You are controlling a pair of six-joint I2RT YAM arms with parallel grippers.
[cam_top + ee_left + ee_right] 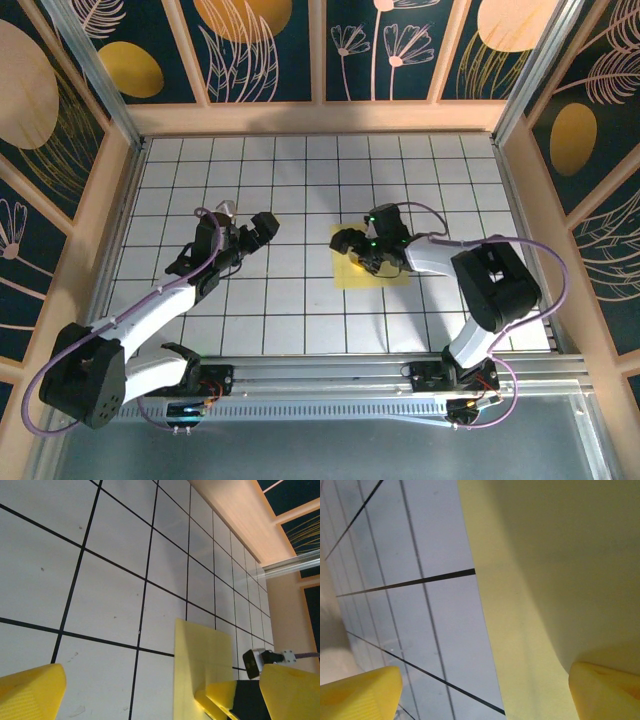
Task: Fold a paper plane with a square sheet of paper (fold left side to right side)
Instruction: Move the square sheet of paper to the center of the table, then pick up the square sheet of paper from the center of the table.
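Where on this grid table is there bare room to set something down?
Free: the far rows of tiles between the back wall and the left tool and right tool; also the near tiles between the yellow sheet and the front rail. Crowded: the sheet's left edge, at the right tool, left tool close by.

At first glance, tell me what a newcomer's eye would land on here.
The pale-yellow square sheet of paper stands out mid-right on the white gridded table. The right gripper hangs open at its left edge; the left gripper is open over bare tiles further left. Dark floral panels ring the scene.
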